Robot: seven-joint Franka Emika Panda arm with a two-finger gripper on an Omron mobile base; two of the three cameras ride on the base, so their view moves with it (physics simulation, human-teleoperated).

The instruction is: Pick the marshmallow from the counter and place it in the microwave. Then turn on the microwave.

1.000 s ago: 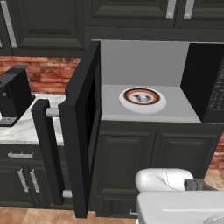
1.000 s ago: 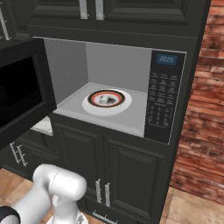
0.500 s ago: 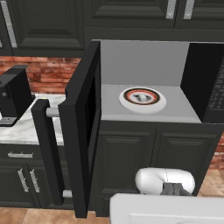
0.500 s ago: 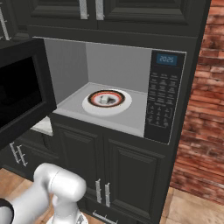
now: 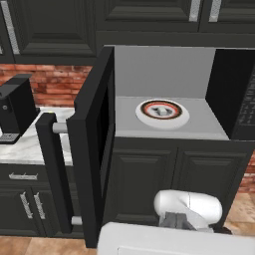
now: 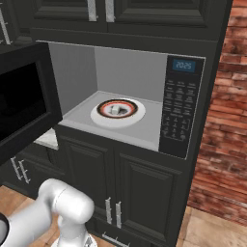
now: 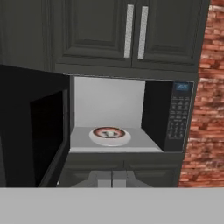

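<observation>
Marshmallow (image 6: 115, 110) sits on the microwave (image 6: 185, 108) turntable (image 6: 117, 112), well apart from the empty, pressed-together fingers (image 7: 112, 178).

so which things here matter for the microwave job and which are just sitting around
Job:
marshmallow on the turntable
microwave, door open
keypad
end effector, shut

Just there:
coffee machine
counter
upper cabinets
brick wall
</observation>
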